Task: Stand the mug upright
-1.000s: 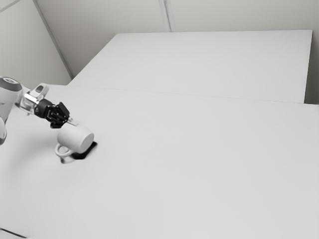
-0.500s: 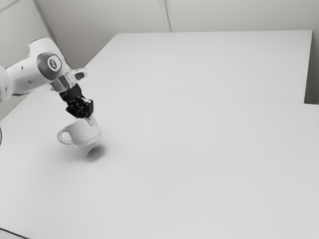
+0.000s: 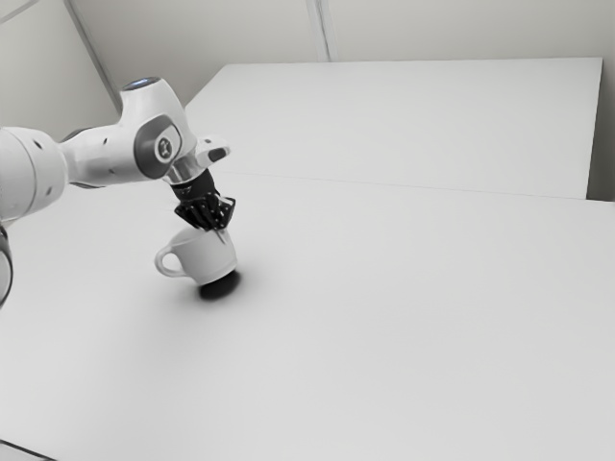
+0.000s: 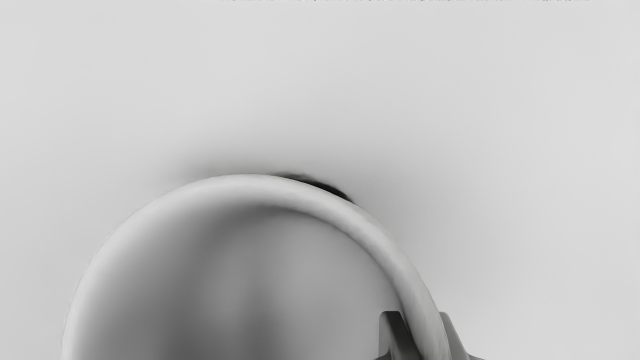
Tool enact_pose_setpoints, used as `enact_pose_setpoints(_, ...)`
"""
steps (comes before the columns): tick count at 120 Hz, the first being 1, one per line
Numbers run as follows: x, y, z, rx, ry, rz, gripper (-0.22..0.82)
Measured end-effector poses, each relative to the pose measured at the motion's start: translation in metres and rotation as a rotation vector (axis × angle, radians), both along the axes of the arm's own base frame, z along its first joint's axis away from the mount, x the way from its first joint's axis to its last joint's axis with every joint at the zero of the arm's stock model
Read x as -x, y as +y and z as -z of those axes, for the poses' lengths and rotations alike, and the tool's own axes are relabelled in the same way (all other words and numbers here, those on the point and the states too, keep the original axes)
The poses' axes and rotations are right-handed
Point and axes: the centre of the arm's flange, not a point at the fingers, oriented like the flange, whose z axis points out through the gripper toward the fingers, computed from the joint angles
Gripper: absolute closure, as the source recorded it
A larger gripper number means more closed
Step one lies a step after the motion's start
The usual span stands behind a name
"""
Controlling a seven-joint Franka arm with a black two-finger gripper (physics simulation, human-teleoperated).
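hanging mouth up, slightly tilted, close above the table [image 3: 384,336], the mug [image 3: 206,255] had its rim [image 4: 350,215] pinched in the gripper [image 4: 421,325], fingers [image 4: 397,327] parted only by its thickness; a slip on that one-sided grip, or a release while tilted, could have toppled it; the smooth, pale tabletop stretched toward plain grey walls [image 3: 461,29]

Arm [image 3: 101,158] in from exterior view's left edge, forearm about level. Wrist [image 3: 159,144] bent; from there the last section slopes down toward exterior view's right. Pincer [image 3: 222,233] at the low end, tilted, fingertips pointing down. Wrist view: both fingers [image 4: 392,332] side by side, drawn in close with a narrow gap between, gripping, tips about even with each other.
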Motion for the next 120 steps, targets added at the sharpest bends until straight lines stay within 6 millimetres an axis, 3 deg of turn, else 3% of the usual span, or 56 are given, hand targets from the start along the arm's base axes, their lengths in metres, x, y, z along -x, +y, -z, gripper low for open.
enact_pose_setpoints(13, -0.001, -0.019, 0.007, -0.005, 0.003, -0.024, 0.79)
enact_pose_setpoints(42, -0.006, -0.024, 0.028, -0.028, 0.018, -0.099, 0.78)
enact_pose_setpoints(61, -0.008, -0.047, 0.024, -0.05, 0.005, -0.079, 0.43)
enact_pose_setpoints(85, -0.003, -0.045, -0.018, -0.084, -0.059, -0.084, 0.17)
enact_pose_setpoints(99, 0.003, -0.057, -0.047, -0.114, -0.095, -0.051, 0.1)
enact_pose_setpoints(120, 0.006, -0.052, -0.094, -0.191, -0.123, 0.0, 0.04)
